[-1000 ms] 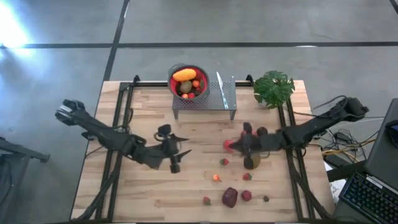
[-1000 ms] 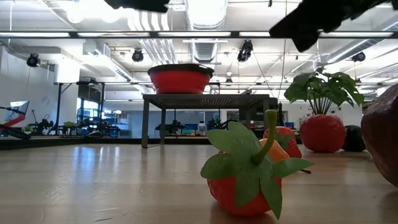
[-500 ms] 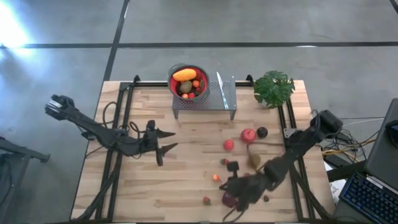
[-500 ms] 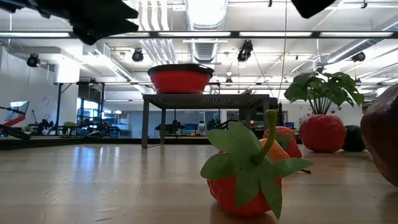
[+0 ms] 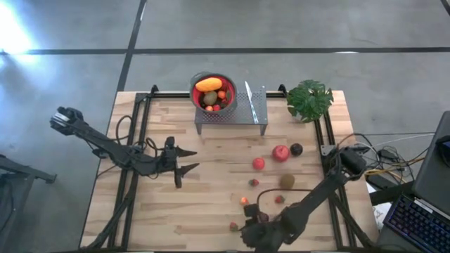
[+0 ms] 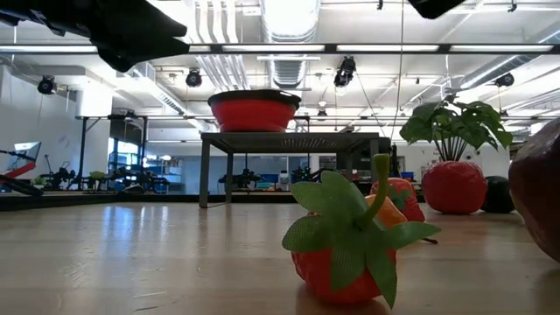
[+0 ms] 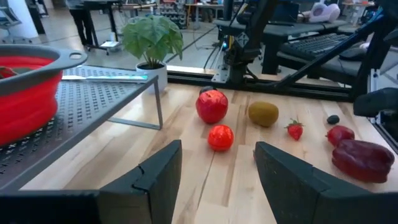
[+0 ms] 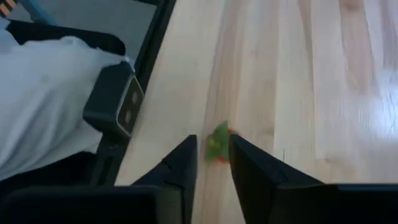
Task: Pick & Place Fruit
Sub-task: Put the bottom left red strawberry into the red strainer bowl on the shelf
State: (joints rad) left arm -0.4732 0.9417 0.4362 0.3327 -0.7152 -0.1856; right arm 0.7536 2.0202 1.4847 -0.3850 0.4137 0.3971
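**Two dark arms over a plank table strewn with toy fruit**

Across the pale wooden table (image 5: 162, 218), from left to right: the left gripper (image 5: 188, 159) hangs above bare planks near the middle, its two dark pointed fingers spread wide apart and holding nothing. Behind it at the far edge, a perforated metal stand (image 5: 242, 112) carries a round metal bowl (image 5: 213, 91) with a red lining, heaped with an elongated orange fruit (image 5: 208, 84) and smaller round pieces. Right of the stand sits a leafy green potted plant (image 5: 309, 98).

Loose fruit lies on the table's right half: a glossy red apple (image 5: 280, 152), a smaller red ball (image 5: 259, 164), a dark round berry (image 5: 296, 149), a fuzzy brown kiwi (image 5: 287, 181) and small strawberries with cloth-like green leaves (image 5: 254, 183).

At the near edge, the right gripper (image 8: 211, 163) is low over the wood, fingers slightly parted with a small strawberry (image 8: 219, 144) showing between their tips.
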